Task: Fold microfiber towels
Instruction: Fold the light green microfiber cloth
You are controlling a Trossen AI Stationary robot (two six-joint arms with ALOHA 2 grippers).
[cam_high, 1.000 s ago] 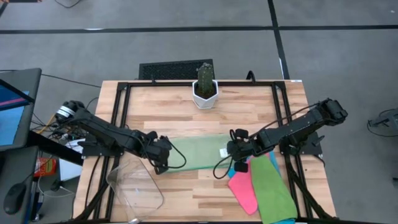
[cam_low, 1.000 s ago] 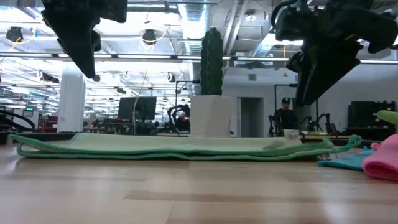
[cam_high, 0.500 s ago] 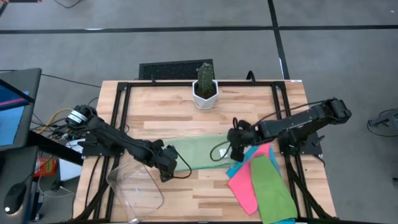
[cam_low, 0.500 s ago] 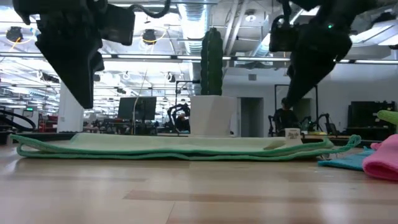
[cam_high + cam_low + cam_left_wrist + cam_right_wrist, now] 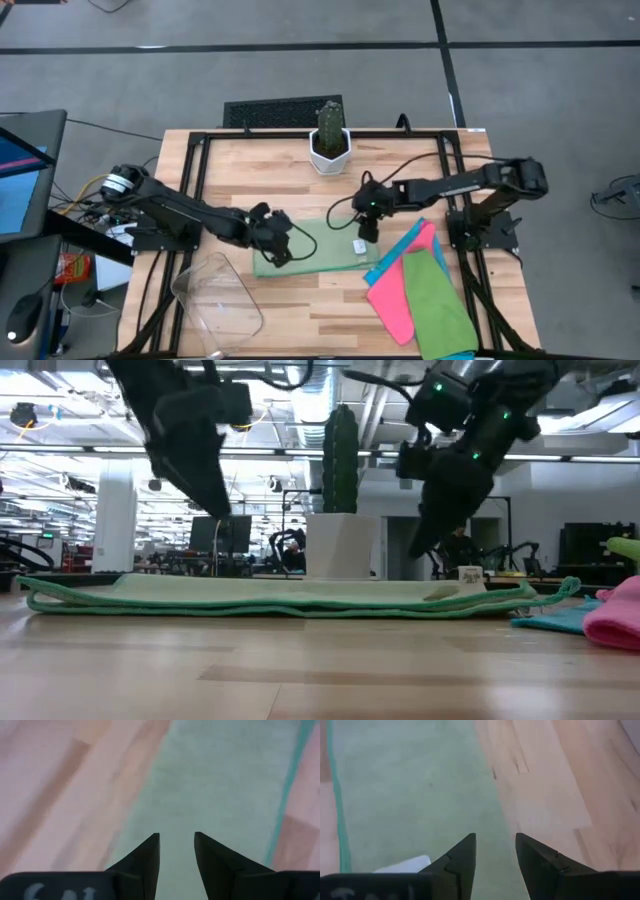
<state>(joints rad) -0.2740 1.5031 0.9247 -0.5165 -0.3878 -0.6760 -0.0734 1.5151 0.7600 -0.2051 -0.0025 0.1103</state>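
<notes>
Item one: light green microfiber towel (image 5: 315, 247), folded flat at the centre of my wooden surface (image 5: 250, 170), white tag (image 5: 359, 245) near its 3 o'clock edge.

Item two: my left hand (image 5: 279, 240), over the towel's 9 o'clock end, fingers (image 5: 150, 855) narrowly parted, holding nothing.

Item three: my right hand (image 5: 366, 218), over the towel's 2 o'clock corner, fingers (image 5: 465, 855) likewise a little apart, empty.

Item four: pile at 4 o'clock, comprising pink towel (image 5: 395, 290), second green towel (image 5: 438, 305), blue towel (image 5: 400, 243) beneath.

Item five: clear plastic bin (image 5: 218, 297) at 7 o'clock.

Item six: potted cactus (image 5: 330, 135) at 12 o'clock.
</notes>
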